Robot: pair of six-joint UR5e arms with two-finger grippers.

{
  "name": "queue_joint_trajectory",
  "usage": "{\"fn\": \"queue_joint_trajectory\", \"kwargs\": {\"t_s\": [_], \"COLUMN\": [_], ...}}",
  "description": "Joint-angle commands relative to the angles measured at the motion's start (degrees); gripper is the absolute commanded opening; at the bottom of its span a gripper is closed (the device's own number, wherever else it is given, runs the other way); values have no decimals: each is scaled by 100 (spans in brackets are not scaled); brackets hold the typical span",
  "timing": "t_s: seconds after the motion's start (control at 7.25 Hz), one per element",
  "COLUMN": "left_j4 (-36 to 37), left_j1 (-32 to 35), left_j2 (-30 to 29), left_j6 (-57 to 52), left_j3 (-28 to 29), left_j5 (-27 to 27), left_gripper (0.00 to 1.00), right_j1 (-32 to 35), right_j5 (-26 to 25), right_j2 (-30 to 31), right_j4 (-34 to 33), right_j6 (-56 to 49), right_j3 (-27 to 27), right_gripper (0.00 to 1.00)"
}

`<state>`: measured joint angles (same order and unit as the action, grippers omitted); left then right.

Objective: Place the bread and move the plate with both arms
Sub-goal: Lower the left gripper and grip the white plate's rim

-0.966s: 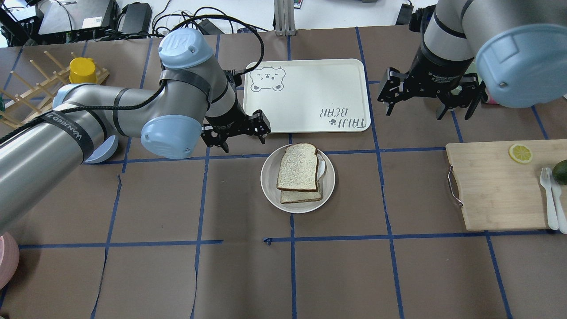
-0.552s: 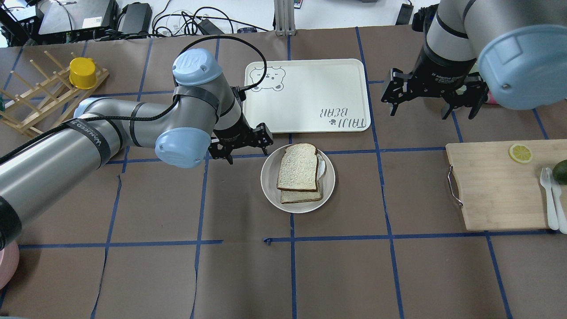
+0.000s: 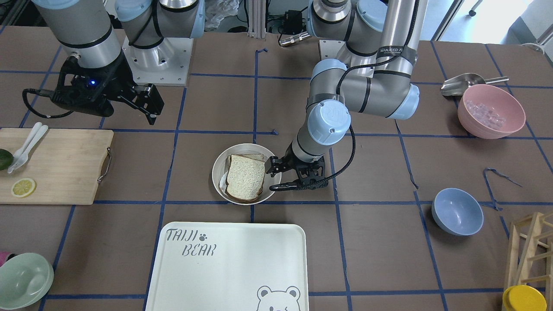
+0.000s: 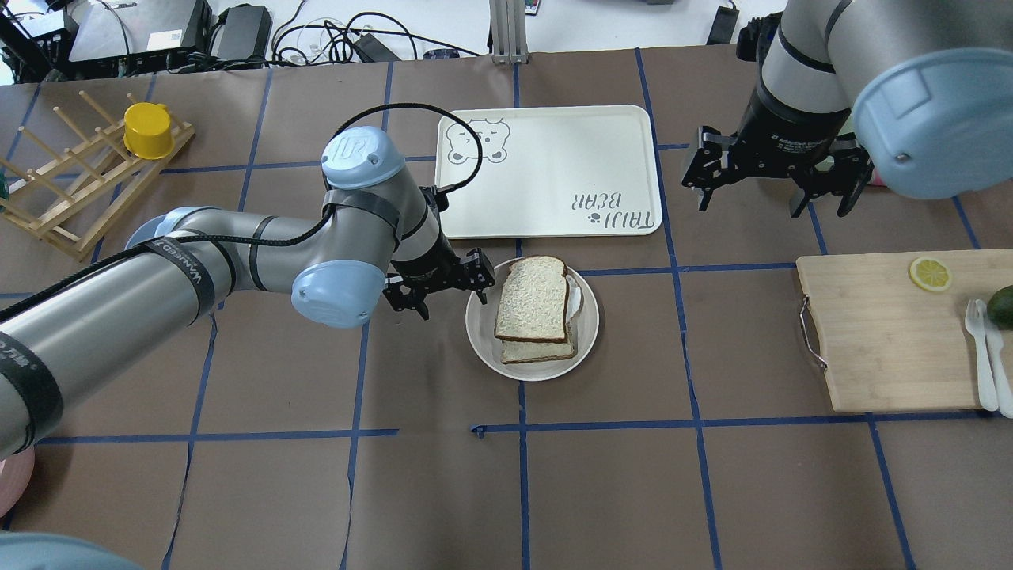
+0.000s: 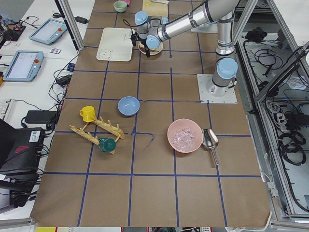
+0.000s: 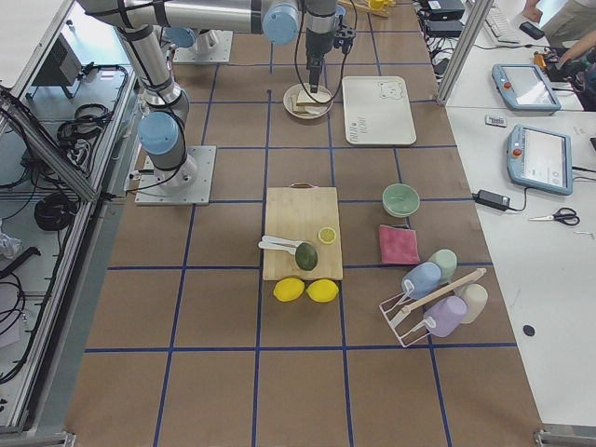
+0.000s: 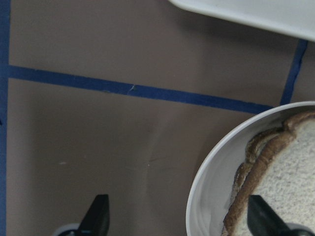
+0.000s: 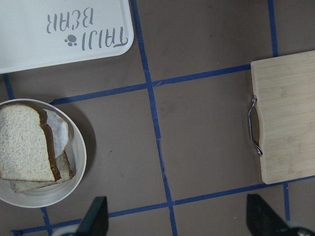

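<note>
While the left pincer [image 4: 453, 303] hangs with its jaws apart across the plate [image 4: 483, 336] at the rim nearest that arm, the placing looks done and the step in hand is, I judge, taking hold of the rim. The left wrist view shows the outer fingertip [image 7: 96, 216] over bare tabletop [image 4: 443, 491] and the inner fingertip [image 7: 261, 219] over the dark crust, not over bare plate. Closing from there could pinch or drag the bread [image 4: 532, 299]. A better move would be to ease outward until the inner finger sits above the bare band between rim and crust. Then it can come straight down and close on the rim alone.

The bread lies flat on the plate on top of a second slice [image 4: 538, 351], offset a little so the lower one shows at the near edge. A loose stack like that can slide, so the plate should be kept level and moved slowly. The plate sits just short of the bear-print tray [image 4: 554, 170], not touching it.

The right pincer [image 4: 764, 198] is spread wide and empty, held well away past the tray's end. For a two-armed carry it would want the opposite rim. A white piece [image 4: 580, 299] beside the crust narrows the bare margin there. Both sides should rise together.
</note>
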<state>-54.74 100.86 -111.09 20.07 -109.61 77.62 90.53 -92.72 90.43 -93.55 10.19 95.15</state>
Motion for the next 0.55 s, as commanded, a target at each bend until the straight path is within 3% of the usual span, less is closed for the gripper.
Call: {"fn": "queue_joint_trajectory", "kwargs": {"t_s": [0.0,0.14,0.41], "left_j4": [165,157,156], "left_j1": [4,4,13], "left_j2": [-36,-62,-97], "left_j6": [-21,-3,-38], "left_j3": [-113,-121,-122], "left_j5": [-116,-124,-168], "left_gripper": [78,67,36], "right_j1": [0,0,0], "right_j5": [-10,-10,-18], "right_j2": [1,1,-8], "right_j4": [30,30,21], "right_j6": [9,9,10], "right_j3": [3,12,3], "right_gripper": [100,100,100]}}
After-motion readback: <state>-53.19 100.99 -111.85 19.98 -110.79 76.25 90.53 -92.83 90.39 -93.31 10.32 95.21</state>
